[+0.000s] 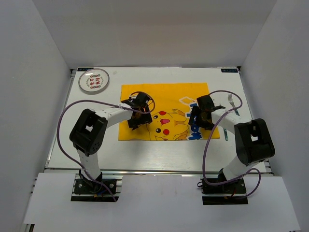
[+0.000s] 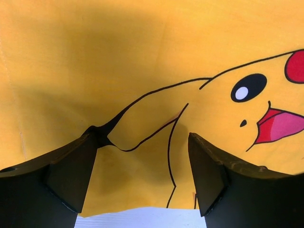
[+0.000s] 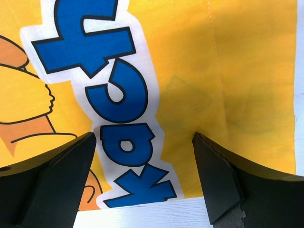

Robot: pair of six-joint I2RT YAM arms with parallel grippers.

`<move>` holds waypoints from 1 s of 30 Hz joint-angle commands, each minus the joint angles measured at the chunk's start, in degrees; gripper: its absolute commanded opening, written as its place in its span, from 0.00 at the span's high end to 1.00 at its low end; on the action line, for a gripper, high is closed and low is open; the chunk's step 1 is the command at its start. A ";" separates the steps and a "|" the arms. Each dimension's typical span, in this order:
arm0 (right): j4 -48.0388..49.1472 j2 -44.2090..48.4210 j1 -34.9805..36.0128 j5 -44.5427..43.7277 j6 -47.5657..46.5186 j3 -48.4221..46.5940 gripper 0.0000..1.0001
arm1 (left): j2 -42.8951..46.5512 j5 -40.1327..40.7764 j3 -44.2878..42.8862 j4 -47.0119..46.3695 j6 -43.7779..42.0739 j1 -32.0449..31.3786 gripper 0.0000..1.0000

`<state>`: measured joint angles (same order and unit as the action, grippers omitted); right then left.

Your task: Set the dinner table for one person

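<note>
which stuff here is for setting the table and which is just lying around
For the job: dinner table, Pikachu-print cloth, patterned plate, fork, small teal item near the cloth's right edge, maybe cutlery.
Just there: purple cables, white side walls.

In the top view we locate the cloth (image 1: 166,96) on the middle of the dinner table (image 1: 145,154), with the plate (image 1: 94,80) on the table at the upper left of the frame, beyond the cloth's upper-left corner. The fork (image 1: 233,103) lies on the table right of the cloth, and a small utensil (image 1: 226,134) lies below it, beside the cloth's lower-right corner. We find the left gripper (image 1: 134,121) over the cloth's left part and the right gripper (image 1: 199,120) over its right part.
</note>
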<state>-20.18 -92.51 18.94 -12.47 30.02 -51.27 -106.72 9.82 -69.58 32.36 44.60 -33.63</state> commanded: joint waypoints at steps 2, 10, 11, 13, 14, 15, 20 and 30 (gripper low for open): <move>-2.22 -1.09 -1.27 2.01 -1.98 1.79 0.11 | 1.24 -3.32 2.87 -2.03 1.63 -1.53 0.13; -2.93 -0.31 -1.27 3.76 -2.95 -1.11 0.11 | 4.05 -2.36 2.17 -0.55 2.07 -2.06 0.09; -3.63 -0.13 -1.27 3.86 -3.12 -1.90 0.11 | 4.50 -1.92 1.91 -0.28 2.07 -2.06 0.03; -5.21 1.70 -0.92 4.03 -3.04 -3.92 0.11 | 6.07 -0.61 0.07 1.64 1.98 -2.06 0.02; -5.74 2.94 -1.10 4.12 -2.86 -4.45 0.11 | 6.60 -0.07 -0.64 2.18 1.81 -2.06 0.02; -6.79 3.99 -1.01 4.47 -2.78 -5.15 0.11 | 7.13 0.45 -1.51 2.96 1.55 -2.06 0.02; -11.36 12.34 -0.92 5.61 -3.39 -12.43 0.11 | 9.59 5.46 -11.60 10.61 -1.35 -0.75 0.02; -12.60 22.55 -1.27 5.44 -5.58 -12.82 0.11 | 0.03 8.90 -41.39 23.01 -5.04 5.23 0.02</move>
<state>-30.44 -69.34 18.00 -6.11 26.24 -66.06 -104.55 17.04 -104.36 49.74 41.32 -30.00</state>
